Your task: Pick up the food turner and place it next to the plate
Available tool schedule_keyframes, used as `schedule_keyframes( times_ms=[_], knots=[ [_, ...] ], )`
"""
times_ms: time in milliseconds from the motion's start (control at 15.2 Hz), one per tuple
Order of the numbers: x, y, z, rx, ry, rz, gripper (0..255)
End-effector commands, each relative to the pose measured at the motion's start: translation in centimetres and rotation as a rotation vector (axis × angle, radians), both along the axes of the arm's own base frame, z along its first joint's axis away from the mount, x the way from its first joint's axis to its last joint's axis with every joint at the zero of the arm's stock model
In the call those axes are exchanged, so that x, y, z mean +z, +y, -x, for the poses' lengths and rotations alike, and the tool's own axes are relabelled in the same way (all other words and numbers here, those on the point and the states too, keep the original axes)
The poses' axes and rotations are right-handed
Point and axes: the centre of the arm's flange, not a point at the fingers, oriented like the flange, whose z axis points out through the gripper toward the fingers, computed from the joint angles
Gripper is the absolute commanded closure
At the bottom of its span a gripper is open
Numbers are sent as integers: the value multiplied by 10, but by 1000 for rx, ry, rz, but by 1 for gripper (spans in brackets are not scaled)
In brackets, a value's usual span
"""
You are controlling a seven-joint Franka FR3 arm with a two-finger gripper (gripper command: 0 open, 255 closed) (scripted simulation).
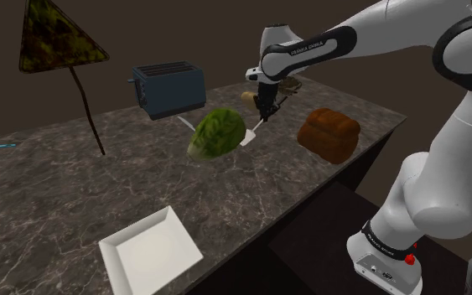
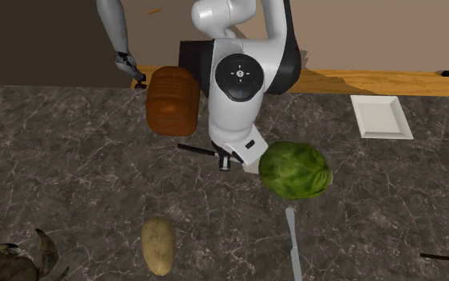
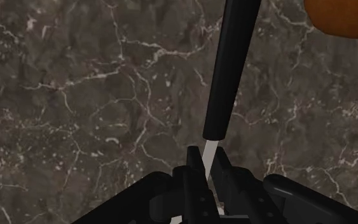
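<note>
Gripper: all-black two-finger gripper (image 3: pixel 207 160), fingers drawn narrow and clamped on the turner's thin white shank, just short of its handle.
Turner: food turner with a black rod handle and a white blade (image 3: pixel 229 70); the handle projects past the fingertips over the dark veined marble counter (image 1: pixel 58 184). Whether it is clear of the surface cannot be told.
Plate: white square plate (image 1: pixel 150 250), at the counter's near edge in the shoulder view, well apart from the turner.
Neighbours: green lettuce head (image 1: pixel 217 132) just beside the blade; brown bread loaf (image 1: pixel 328 132) near the handle end.
</note>
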Motion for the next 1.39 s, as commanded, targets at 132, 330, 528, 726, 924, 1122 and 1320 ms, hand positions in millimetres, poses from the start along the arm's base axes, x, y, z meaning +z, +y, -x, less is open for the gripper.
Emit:
schedule_keyframes(
  times_ms=[132,330,528,726,924,1122,1320],
  knots=[
    [0,55,2,-2,0,0,255],
    [0,94,6,-2,0,0,255],
    [0,134,9,-2,0,0,255],
    [0,173,12,-2,0,0,255],
    [0,213,16,-2,0,0,255],
    [0,252,19,-2,0,0,255],
    [0,292,22,-2,0,0,255]
  ],
)
